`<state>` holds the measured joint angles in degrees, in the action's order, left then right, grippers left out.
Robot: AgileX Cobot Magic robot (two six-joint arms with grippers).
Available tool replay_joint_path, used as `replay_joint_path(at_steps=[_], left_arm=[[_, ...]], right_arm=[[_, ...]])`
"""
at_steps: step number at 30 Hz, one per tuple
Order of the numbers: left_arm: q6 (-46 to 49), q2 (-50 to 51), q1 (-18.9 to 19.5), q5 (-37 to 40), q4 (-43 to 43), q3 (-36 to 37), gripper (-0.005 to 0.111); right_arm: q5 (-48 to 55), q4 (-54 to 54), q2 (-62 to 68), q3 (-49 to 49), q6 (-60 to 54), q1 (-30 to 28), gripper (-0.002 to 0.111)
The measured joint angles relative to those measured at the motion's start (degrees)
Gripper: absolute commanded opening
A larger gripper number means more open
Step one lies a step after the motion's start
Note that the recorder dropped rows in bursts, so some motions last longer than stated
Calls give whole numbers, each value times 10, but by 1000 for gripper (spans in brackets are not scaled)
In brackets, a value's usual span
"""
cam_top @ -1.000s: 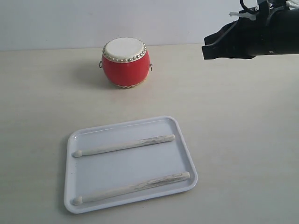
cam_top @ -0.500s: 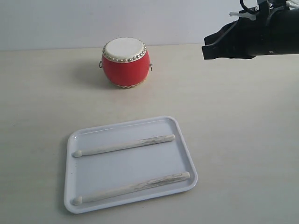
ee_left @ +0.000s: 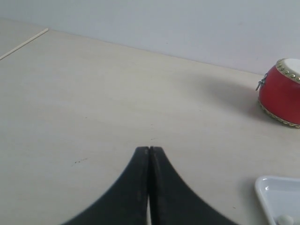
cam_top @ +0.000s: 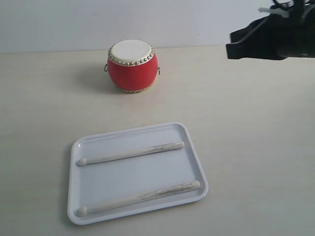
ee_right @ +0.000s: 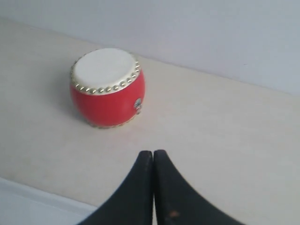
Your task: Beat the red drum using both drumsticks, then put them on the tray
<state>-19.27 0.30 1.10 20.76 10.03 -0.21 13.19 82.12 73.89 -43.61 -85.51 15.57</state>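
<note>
Exterior view: the far stick [cam_top: 130, 153] and near stick [cam_top: 138, 197] lie parallel on the tray [cam_top: 147, 169], with the drum [cam_top: 132, 66] beyond. They look light, stiff and prone to roll, so take each by its thicker end. The left pincer [ee_left: 148, 149] and right pincer [ee_right: 153, 152] are closed and empty.

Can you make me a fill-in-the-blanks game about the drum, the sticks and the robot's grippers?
1. The white tray holds ____ drumsticks.
2. The drum has a shiny ____ body and a cream top.
3. The left gripper and the right gripper are both ____ and hold nothing.

Missing words: two; red; shut.
</note>
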Motion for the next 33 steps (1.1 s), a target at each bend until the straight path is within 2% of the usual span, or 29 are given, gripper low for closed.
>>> replay_joint_path(at_steps=[5, 13, 23, 31, 33], left_arm=[[0, 0, 0, 1, 0, 0, 0], [0, 0, 0, 2, 0, 0, 0], [0, 0, 0, 2, 0, 0, 0], [0, 0, 0, 2, 0, 0, 0], [0, 0, 0, 2, 0, 0, 0]], right_arm=[[-116, 1, -184, 96, 43, -15, 0], [-149, 5, -433, 208, 53, -40, 0], [-116, 6, -457, 231, 96, -143, 0], [-103, 6, -507, 231, 112, -149, 0], [-93, -23, -512, 231, 141, -149, 0]])
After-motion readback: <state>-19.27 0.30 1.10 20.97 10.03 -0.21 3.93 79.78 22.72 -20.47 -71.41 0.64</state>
